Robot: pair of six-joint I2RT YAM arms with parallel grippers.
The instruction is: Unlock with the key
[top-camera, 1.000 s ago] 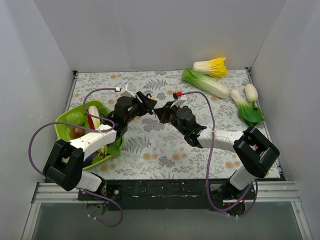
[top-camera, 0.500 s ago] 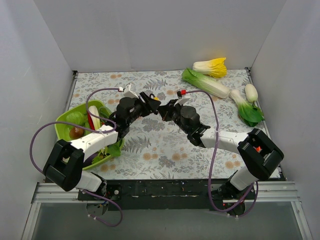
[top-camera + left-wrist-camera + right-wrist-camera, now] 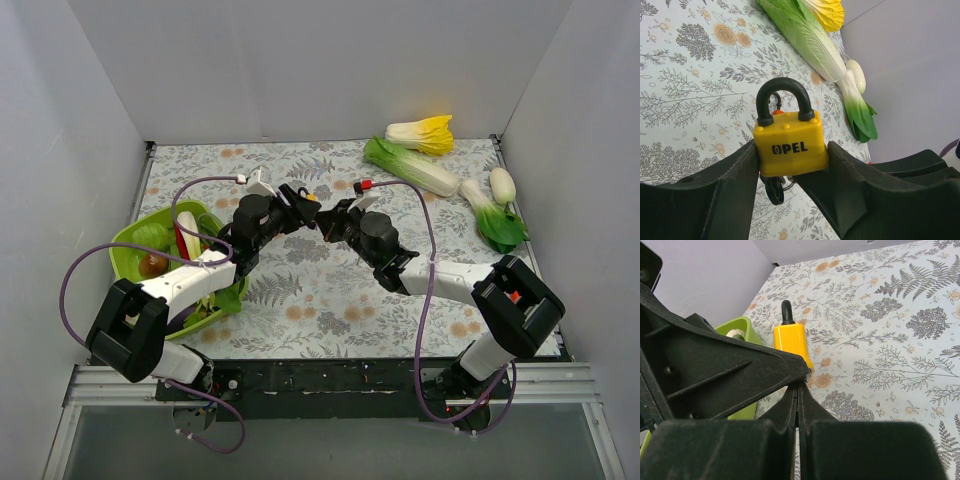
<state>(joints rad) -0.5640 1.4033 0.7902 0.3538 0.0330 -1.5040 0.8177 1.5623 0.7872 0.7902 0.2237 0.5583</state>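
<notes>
At centre, left arm (image 3: 190, 281) outstretched — jaws clamp padlock (image 3: 790, 142).

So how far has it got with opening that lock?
Done: the left end effector grips the yellow padlock by its sides. In hand: the right end effector, fingers pressed together, is at the padlock's underside, where the key hangs; whether it pinches the key is hidden. To do: the black shackle sits closed in the body, so turning and opening remain.
</notes>
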